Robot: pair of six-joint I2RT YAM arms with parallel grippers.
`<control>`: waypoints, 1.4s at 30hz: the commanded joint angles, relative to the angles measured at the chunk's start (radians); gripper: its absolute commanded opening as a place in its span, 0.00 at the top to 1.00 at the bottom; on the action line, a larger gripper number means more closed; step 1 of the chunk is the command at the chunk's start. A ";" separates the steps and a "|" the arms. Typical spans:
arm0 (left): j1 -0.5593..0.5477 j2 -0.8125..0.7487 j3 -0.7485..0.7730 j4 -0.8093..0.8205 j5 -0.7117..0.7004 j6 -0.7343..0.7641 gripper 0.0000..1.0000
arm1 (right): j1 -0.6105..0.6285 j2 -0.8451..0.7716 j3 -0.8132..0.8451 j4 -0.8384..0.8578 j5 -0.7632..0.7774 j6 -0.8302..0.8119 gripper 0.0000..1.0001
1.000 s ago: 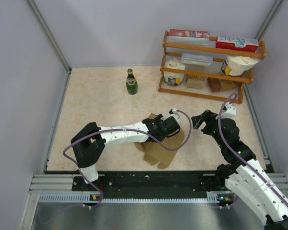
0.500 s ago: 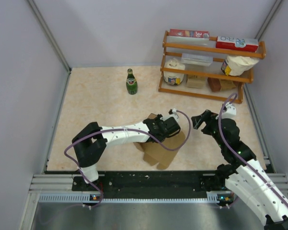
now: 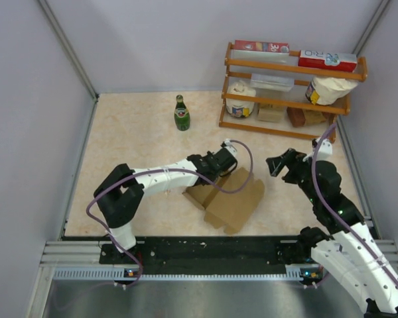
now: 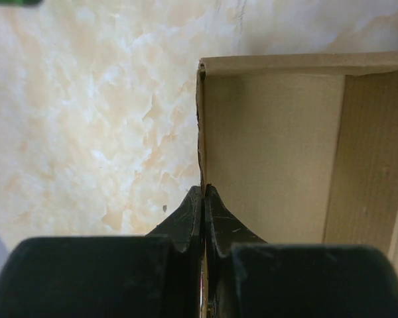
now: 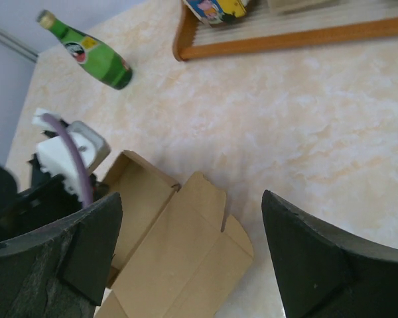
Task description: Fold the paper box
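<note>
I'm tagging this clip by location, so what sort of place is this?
Probably a robotics lab test cell dressed as a kitchen counter: plain grey partition walls close in a marble-look tabletop, and a stocked wooden rack and a green bottle stand on it.

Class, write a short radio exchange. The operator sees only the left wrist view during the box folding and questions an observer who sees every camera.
Operator: My left end effector is pinched shut on an upright wall of the paper box. Where is the other arm?
Observer: The right end effector hovers to the right of the box, jaws open, touching nothing.
Operator: Is the whole box standing up like this wall?
Observer: No. The top view shows a large panel lying flat on the side nearer the arms' bases.
Operator: Is anything standing farther back?
Observer: A green bottle stands upright well behind the box, apart from it.
</note>
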 commanded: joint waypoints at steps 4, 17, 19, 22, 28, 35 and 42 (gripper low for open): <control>0.160 -0.081 -0.106 0.163 0.312 -0.155 0.99 | -0.013 -0.002 0.160 -0.093 -0.098 -0.019 0.13; 0.211 -0.064 -0.175 0.266 0.415 -0.283 1.00 | -0.015 0.018 0.050 -0.113 -0.259 0.185 0.07; 0.211 -0.061 -0.178 0.274 0.421 -0.287 1.00 | -0.015 0.038 0.033 -0.109 -0.281 0.212 0.08; 0.211 -0.058 -0.183 0.283 0.424 -0.290 1.00 | -0.015 0.072 0.000 -0.077 -0.318 0.252 0.11; 0.211 -0.047 -0.185 0.292 0.434 -0.295 1.00 | -0.015 0.118 -0.077 -0.005 -0.356 0.304 0.21; 0.210 -0.043 -0.181 0.296 0.442 -0.295 1.00 | -0.015 0.178 -0.091 0.064 -0.410 0.283 0.39; 0.204 -0.038 -0.181 0.303 0.459 -0.283 1.00 | -0.012 0.238 -0.074 0.115 -0.457 0.264 0.54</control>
